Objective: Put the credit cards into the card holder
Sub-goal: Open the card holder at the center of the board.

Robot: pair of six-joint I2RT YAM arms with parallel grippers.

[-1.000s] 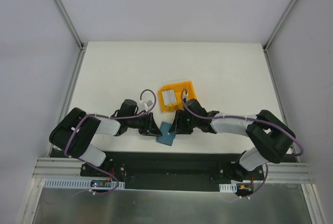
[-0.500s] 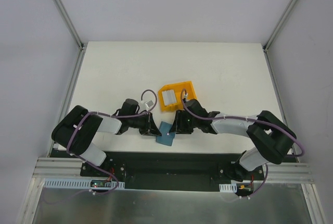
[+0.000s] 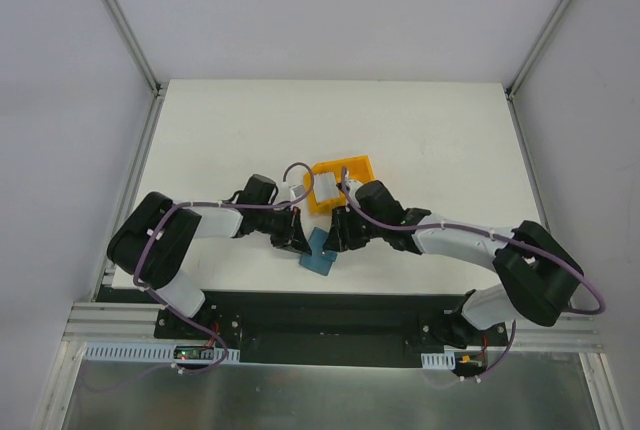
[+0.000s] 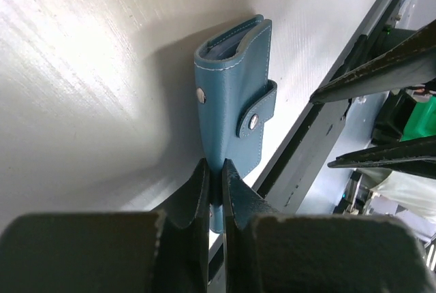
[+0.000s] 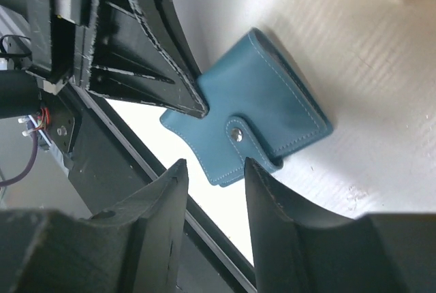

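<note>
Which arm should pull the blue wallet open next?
Probably the right. The left gripper is shut on the edge of the flat teal-blue stitched card holder, pinning it, while the right gripper hangs open just beside its snap tab.

Bin [image 3: 356, 171] behind card holder [image 3: 320, 255]; credit cards [image 3: 324, 188] in bin.

Pale grey walls [image 3: 330, 10] enclose a white table [image 3: 420, 130] under even light.
</note>
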